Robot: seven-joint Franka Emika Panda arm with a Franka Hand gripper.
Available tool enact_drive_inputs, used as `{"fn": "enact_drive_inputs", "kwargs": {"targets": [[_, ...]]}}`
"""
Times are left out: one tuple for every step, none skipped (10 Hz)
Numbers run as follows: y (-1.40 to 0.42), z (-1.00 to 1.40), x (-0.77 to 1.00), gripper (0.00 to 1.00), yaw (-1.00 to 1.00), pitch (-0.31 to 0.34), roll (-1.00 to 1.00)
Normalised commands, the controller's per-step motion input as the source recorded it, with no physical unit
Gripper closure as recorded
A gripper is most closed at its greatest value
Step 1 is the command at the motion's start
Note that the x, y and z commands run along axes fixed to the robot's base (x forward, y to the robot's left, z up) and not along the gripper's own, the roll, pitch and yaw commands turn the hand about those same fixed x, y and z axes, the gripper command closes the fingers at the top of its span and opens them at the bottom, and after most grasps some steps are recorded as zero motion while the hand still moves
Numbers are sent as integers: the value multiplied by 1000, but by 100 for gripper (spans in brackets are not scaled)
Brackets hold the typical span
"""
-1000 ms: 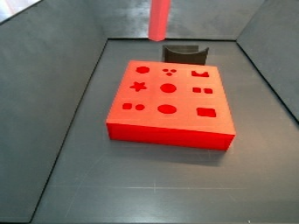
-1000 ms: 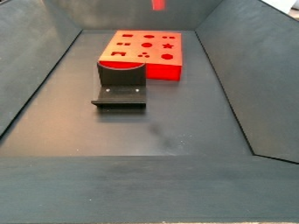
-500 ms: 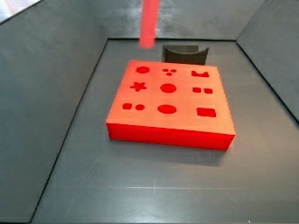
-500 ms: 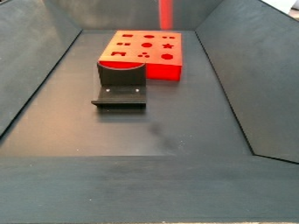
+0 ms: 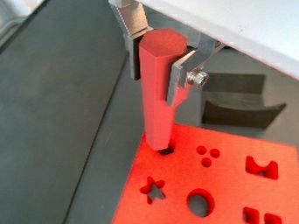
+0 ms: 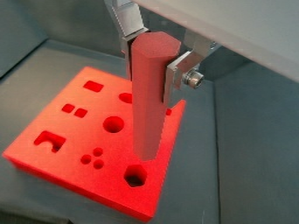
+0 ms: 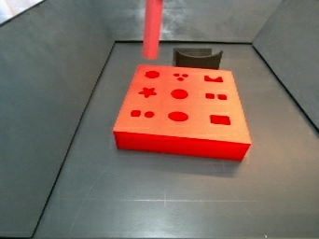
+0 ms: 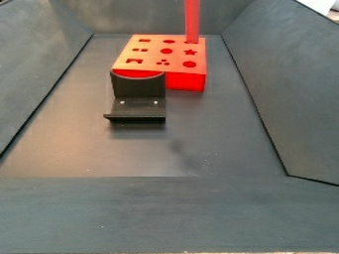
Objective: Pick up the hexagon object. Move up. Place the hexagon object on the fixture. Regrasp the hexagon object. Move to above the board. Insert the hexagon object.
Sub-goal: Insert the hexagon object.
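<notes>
My gripper (image 5: pixel 158 54) was clamped on the hexagon object (image 5: pixel 158 96), my silver finger plates (image 6: pixel 180 72) pressed against its upper end on opposite sides. The bar hung upright from my fingers, its lower end pointing down at the board (image 5: pixel 222 188). In both wrist views that lower end sat right over a hexagonal hole (image 6: pixel 136 177) near one corner of the board; I could not tell whether the tip had touched the slab or was only just above it.

In both side views my gripper itself was out of frame above, and only the lower length of the hexagon object (image 7: pixel 152 28) showed, dropping from the top edge over the board. In a side view the bar (image 8: pixel 191 20) came down over the far edge of the board (image 8: pixel 165 58).

The board lay flat on the floor, red-orange, with darker cut-outs: circles, a star (image 7: pixel 147 91), ovals, squares and a cluster of small dots (image 5: pixel 208 156). The fixture (image 8: pixel 137 94) stood just beside the board on its base plate, a dark block with a curved notch in its top.

Around it all, the floor (image 8: pixel 172 149) was a plain dark grey surface, matte and faintly scuffed. Sloping grey walls (image 7: pixel 56 65) rose on every side, closing the work area in like a shallow bin.
</notes>
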Motion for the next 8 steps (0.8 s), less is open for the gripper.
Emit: {"fn": "enact_drive_inputs", "kwargs": {"targets": [[154,-271,-46,100,-646,-191,241],[160,-369,-3,100,-460,-194,273],[3,-131,0,100,0,-103,140],[23,-109,0,100,146,-56,0],[0,-266,60,100,129,-227,-50],[0,-369,97,100,103,-290,-100],[9,-283,0,100,143,-244,-29],[0,-197,0,100,0,-217,-80]]}}
